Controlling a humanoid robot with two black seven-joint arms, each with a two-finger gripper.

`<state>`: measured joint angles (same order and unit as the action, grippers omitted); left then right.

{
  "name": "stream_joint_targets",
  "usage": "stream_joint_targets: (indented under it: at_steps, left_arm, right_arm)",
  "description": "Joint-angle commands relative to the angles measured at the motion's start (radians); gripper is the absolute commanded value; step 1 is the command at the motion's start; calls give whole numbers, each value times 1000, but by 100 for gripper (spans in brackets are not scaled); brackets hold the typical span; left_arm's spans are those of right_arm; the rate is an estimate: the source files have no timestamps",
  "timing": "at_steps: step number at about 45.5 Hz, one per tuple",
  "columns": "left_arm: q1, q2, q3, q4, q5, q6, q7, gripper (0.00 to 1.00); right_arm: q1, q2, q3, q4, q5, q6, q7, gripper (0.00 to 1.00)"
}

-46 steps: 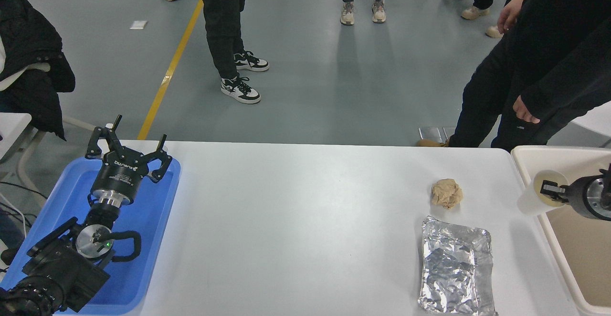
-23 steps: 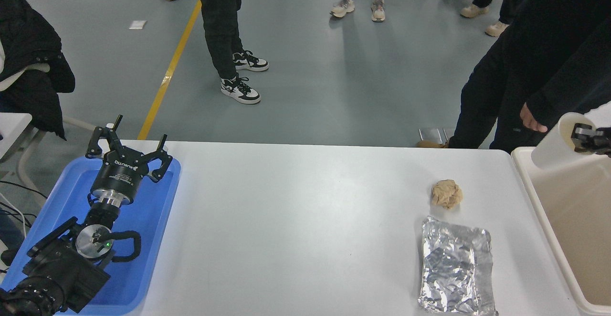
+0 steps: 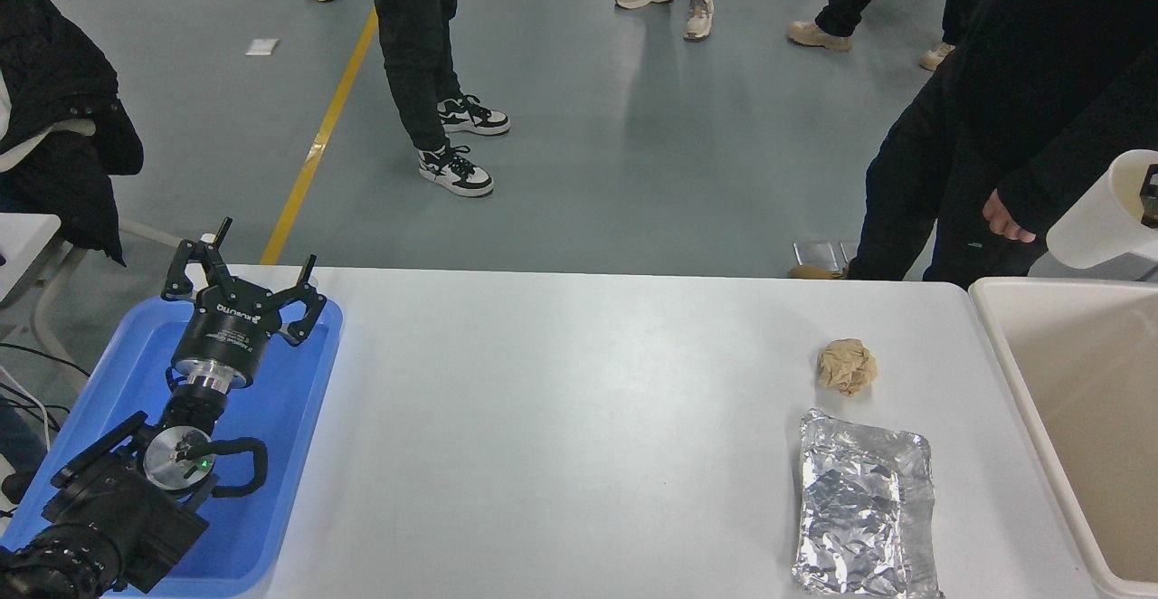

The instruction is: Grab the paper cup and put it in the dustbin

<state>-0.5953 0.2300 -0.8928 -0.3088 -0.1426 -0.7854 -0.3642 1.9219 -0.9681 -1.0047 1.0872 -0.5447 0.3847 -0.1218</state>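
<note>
Nearest the camera, the left arm sits parked at the table's near-left corner, its left gripper (image 3: 242, 280) with fingers spread wide over the blue tray (image 3: 298, 418) and holding nothing. The white table (image 3: 561, 418) is mostly bare. Toward the near-right there's a crinkled foil tray (image 3: 864, 504), and just beyond it a crumpled brown paper ball (image 3: 847, 366). The dustbin (image 3: 1022, 373) sits off the table's right edge, cream-beige with a thick rim.

The paper cup (image 3: 1096, 214) is up in the air above the dustbin's far edge, tipped on its side with its mouth toward the right gripper (image 3: 1151, 196) — only a sliver of that claw shows at the frame edge, a black finger at the cup's rim, so it looks clamped on it.

Past the table's far edge — grey floor, a yellow line (image 3: 318, 128), several people standing around, and one person in black (image 3: 995, 110) close to the far-right corner.
</note>
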Motion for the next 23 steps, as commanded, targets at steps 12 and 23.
stream_joint_targets:
  at_steps: [12, 23]
  left_arm:
    - [0, 0, 0, 0, 0, 0, -1, 100]
    - [0, 0, -1, 0, 0, 0, -1, 100]
  right_arm:
    - [-704, 158, 158, -630, 241, -201, -1, 0]
    - [-977, 307, 253, -805, 356, -354, -1, 0]
